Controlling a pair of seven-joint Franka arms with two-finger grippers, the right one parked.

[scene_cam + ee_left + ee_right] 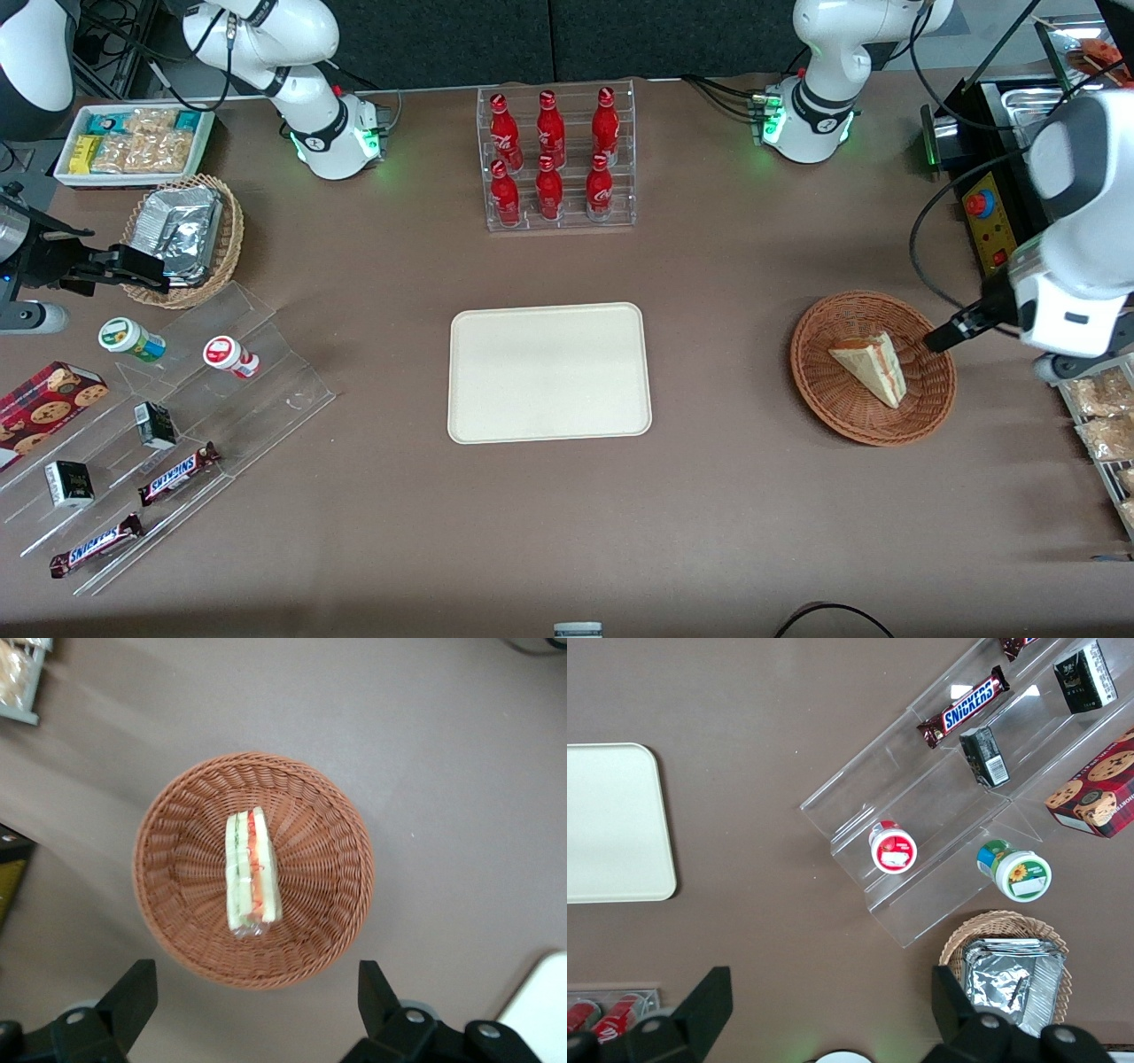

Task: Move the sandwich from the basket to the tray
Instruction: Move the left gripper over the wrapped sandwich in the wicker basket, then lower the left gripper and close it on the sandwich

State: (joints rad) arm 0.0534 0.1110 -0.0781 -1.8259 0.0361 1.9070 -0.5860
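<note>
Gripper [257, 1014] poised above the woven basket [177, 904], fingers [131, 994] spread wide and empty, presumably to straddle the sandwich wedge [250, 872] lying on its side at basket centre, filling edge up; cream tray [549, 371] bare, well apart toward table centre.

Wedge sandwich [870, 366] inside basket [824, 394]; tray [549, 372] bare.
</note>
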